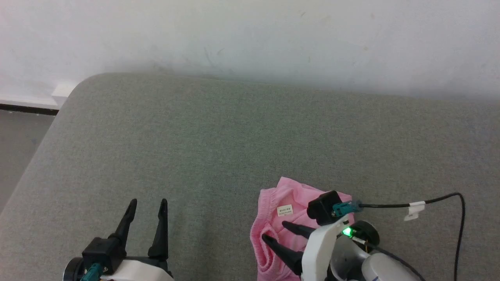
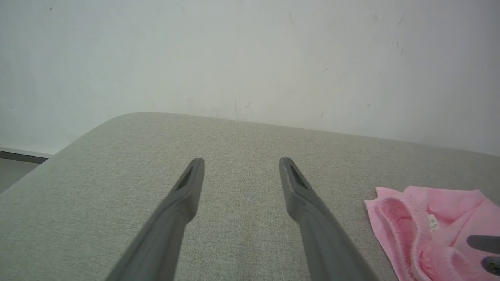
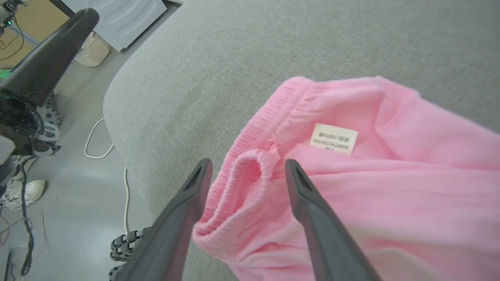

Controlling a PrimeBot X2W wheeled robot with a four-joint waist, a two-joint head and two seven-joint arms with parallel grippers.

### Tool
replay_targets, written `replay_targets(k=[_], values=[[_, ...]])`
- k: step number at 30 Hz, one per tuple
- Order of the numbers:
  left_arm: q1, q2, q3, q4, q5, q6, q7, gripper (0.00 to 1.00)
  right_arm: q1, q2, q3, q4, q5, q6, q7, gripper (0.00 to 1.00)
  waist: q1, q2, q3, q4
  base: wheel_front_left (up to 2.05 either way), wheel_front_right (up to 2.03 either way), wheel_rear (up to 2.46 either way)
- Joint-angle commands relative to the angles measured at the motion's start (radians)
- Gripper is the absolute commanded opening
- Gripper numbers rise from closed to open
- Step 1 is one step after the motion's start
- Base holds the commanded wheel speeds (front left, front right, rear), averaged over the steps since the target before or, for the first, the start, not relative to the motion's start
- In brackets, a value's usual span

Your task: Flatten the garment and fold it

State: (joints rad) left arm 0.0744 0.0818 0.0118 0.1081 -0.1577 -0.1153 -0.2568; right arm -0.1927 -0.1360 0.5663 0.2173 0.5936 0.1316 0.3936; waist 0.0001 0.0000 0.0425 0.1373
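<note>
pink shorts [image 1: 291, 192] lie crumpled at the near right of the grey upholstered surface [image 1: 218, 132], white label [image 1: 284, 210] facing up. right hand [image 1: 273, 230]: fingers spread wide, straddling the gathered waistband [image 3: 250, 156], gripping nothing. left hand [image 1: 148, 201]: fingers spread, empty, over bare upholstery.

Left gripper [image 1: 149, 201]: two long black tapered fingers [image 1: 127, 220]; black block [image 1: 102, 249], teal plug [image 1: 92, 271], white shell [image 1: 136, 271].
Right gripper [image 1: 274, 230]: same fingers, white shell, green light [image 1: 346, 232].
Cable [image 1: 390, 205]: black, thin, white tag [image 1: 415, 208].
</note>
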Motion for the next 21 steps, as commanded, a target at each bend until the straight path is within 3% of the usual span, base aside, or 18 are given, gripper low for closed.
replay_targets(k=[1,4,7,15,21], values=[[-0.005,-0.005,0.004,0.003,0.009,-0.008,-0.005,1.00,-0.013,-0.012,0.003,-0.013,-0.012,-0.001,-0.011,1.00,-0.0001,0.0000,-0.007,-0.007,0.00,0.00,0.00],[-0.005,-0.006,0.013,0.003,0.010,-0.008,-0.005,1.00,0.001,-0.059,0.000,-0.098,-0.094,-0.001,-0.077,1.00,-0.0001,0.0000,-0.014,-0.021,0.00,0.00,0.00],[-0.006,-0.008,0.023,0.002,0.011,-0.008,-0.005,1.00,0.048,-0.064,-0.093,-0.170,-0.182,-0.001,-0.165,1.00,-0.0001,0.0000,-0.018,-0.035,0.00,0.00,0.00],[-0.003,-0.014,0.043,-0.006,0.013,-0.008,-0.005,1.00,0.234,0.026,-0.454,-0.292,-0.380,-0.001,-0.319,1.00,-0.0001,0.0000,-0.030,-0.068,0.00,0.00,0.00],[0.008,-0.018,0.056,-0.009,0.009,-0.007,-0.005,1.00,0.319,0.055,-0.646,-0.366,-0.430,-0.001,-0.322,1.00,-0.0001,0.0000,-0.036,-0.093,0.00,0.00,0.00]])
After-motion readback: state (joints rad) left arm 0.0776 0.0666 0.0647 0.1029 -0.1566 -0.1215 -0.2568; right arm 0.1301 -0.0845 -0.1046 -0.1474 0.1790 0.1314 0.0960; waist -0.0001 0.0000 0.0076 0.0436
